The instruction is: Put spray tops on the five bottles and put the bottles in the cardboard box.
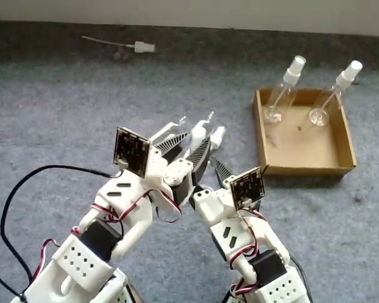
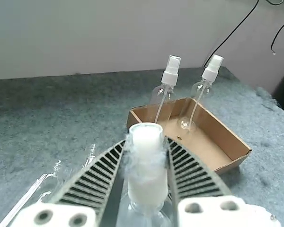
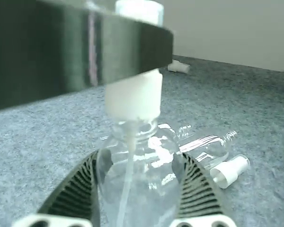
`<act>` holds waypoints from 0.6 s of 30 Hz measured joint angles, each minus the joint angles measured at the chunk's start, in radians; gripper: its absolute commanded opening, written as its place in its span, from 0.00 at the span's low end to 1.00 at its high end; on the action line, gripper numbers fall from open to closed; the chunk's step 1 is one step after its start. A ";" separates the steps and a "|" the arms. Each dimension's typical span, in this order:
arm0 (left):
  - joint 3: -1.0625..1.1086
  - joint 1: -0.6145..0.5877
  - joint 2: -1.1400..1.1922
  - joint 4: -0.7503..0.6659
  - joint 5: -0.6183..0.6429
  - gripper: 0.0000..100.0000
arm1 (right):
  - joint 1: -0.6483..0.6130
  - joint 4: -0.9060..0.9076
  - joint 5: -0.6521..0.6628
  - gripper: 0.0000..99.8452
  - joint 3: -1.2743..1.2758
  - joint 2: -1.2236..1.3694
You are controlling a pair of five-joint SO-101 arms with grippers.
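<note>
Jaws of my left gripper [image 2: 146, 142] clenched on a white spray top [image 2: 146, 182], centre of the high frame. My right gripper [image 3: 138, 158] grasps the clear bottle [image 3: 132, 194] right under it. Two capped bottles [image 1: 283, 95] stand in the cardboard box [image 1: 303, 167], upper right. Loose top [image 1: 142, 46] upper left.
</note>
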 measured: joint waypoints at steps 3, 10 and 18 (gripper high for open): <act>0.040 0.005 -0.054 -0.005 0.000 0.00 | 0.000 0.000 0.000 0.02 0.000 0.000; 0.083 0.006 -0.124 -0.005 -0.037 0.00 | 0.000 0.000 0.000 0.02 0.000 0.000; 0.087 0.018 -0.143 0.029 -0.292 0.01 | 0.000 0.000 0.000 0.02 0.000 0.000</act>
